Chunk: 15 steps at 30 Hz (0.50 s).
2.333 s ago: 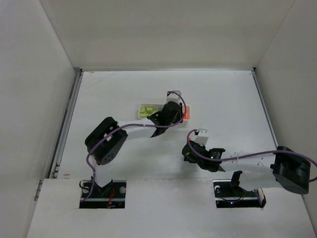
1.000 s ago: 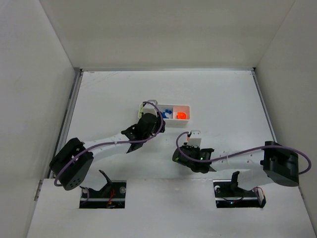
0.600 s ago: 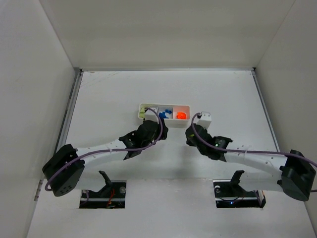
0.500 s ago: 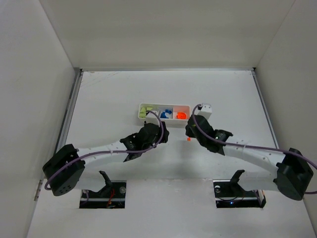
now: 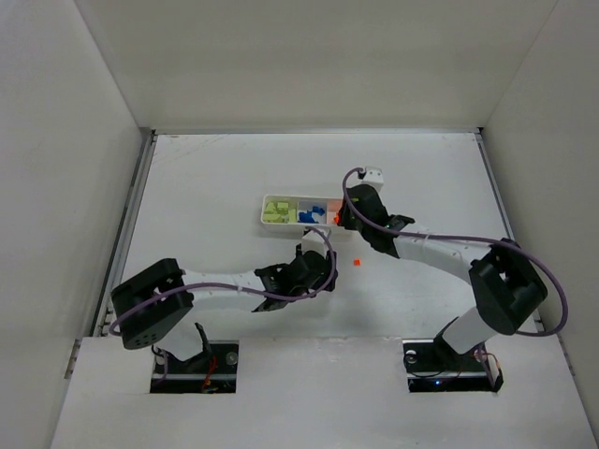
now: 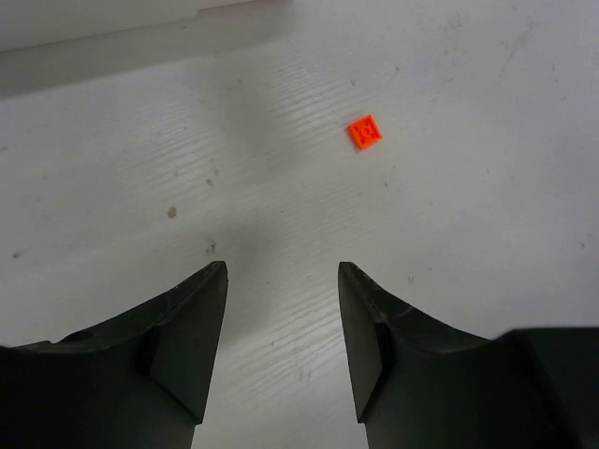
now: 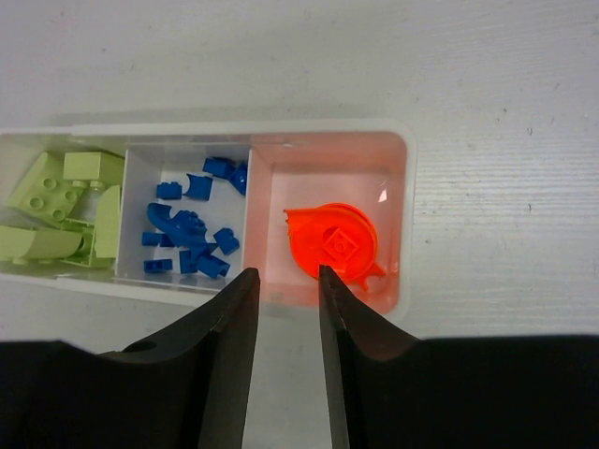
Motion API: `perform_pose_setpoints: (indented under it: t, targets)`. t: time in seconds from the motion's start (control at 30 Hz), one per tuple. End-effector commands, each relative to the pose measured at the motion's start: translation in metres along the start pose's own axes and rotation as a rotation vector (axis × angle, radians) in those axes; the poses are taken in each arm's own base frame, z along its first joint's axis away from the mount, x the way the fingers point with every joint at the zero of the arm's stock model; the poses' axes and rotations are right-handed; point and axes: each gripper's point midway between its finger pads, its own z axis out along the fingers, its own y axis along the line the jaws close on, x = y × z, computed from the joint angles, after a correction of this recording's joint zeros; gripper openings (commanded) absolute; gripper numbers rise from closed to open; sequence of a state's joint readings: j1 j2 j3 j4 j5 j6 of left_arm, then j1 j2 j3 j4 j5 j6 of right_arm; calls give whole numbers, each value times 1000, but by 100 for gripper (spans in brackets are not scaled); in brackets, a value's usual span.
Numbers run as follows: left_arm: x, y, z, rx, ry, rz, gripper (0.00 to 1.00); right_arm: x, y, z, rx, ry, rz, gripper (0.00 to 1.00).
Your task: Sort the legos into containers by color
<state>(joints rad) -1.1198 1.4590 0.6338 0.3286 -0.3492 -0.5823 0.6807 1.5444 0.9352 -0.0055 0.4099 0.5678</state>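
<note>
— The left gripper (image 6: 282, 271)?
— Low over the table (image 6: 468, 206), fingers wide, empty. One orange lego (image 6: 364, 132) lies on the table ahead of it.
— The tray (image 7: 409, 234)?
— Green legos (image 7: 61, 206) left, blue legos (image 7: 187, 229) middle, orange piece (image 7: 334, 243) right. The right gripper (image 7: 286, 273) hovers at its near wall, fingers narrow, empty.

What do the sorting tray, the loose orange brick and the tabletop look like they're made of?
Tray: thin white plastic, seemingly translucent, since its walls glow pink at one end.
Orange brick: hard moulded plastic, what looks like a round stud on top.
Tabletop: probably white-painted wood or laminate, matte, with fine grain lines and scuffs.
</note>
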Motion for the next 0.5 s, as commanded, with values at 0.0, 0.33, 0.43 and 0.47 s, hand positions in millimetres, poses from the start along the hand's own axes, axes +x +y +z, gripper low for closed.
perform_pose_setpoints:
  t: [0.0, 0.33, 0.43, 0.47]
  targets:
    - [-26, -31, 7, 57, -73, -4, 49, -46, 22, -10, -74, -118, 39, 38]
    - [-13, -63, 43, 72, -37, 69, 50, -42, -10, -44, -57, -163, 79, 39]
    - [-8, -57, 59, 44, -16, 84, 49, -31, -26, -48, -34, -153, 110, 39]
    - [-7, -56, 63, 36, -10, 85, 49, -26, -31, -48, -27, -145, 122, 39]
